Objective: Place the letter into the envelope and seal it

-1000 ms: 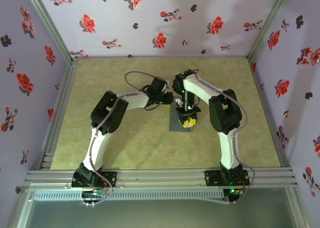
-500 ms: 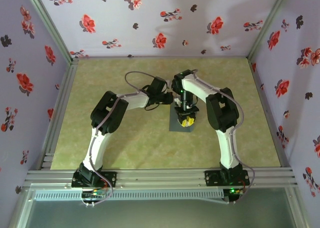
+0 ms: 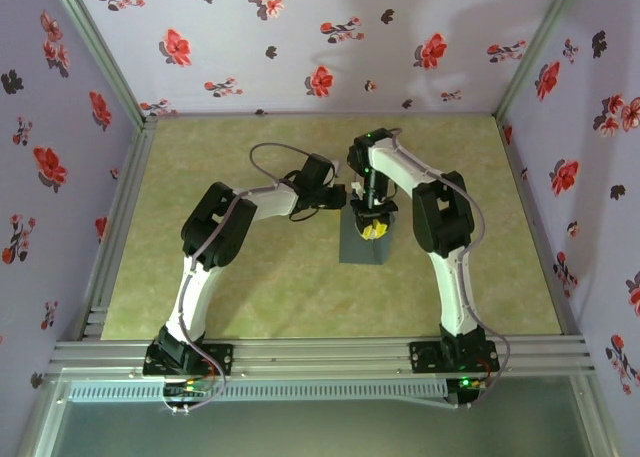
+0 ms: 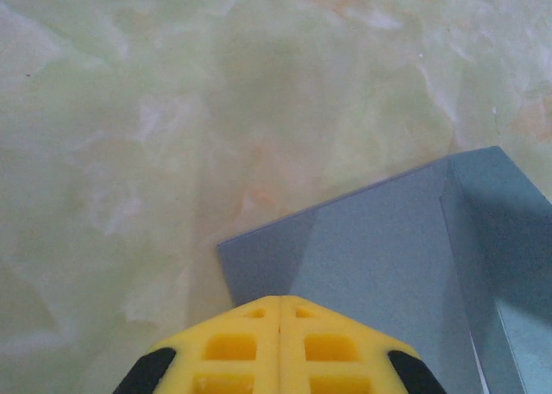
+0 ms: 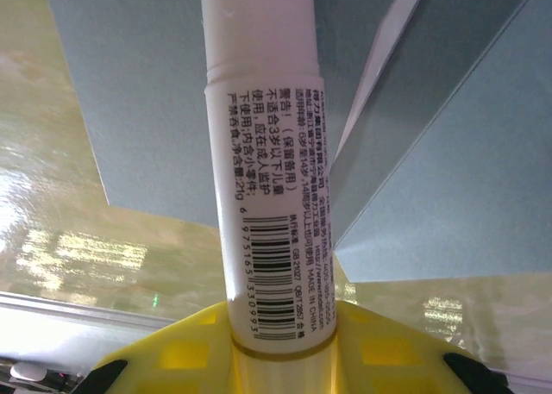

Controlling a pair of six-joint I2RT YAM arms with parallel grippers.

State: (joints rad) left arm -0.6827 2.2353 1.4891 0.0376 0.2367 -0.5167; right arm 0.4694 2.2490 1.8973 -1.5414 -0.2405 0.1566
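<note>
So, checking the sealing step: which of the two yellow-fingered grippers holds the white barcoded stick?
The right gripper, clamped on the white cylindrical stick above the flat slate-grey paper envelope; the left gripper is shut, empty, at the envelope's corner.

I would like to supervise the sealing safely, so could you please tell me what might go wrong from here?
The right gripper holds the white stick by one end only, so pressing it on the envelope could tilt it. The shut left gripper sits at one envelope corner, so the envelope might pivot under rubbing.
</note>
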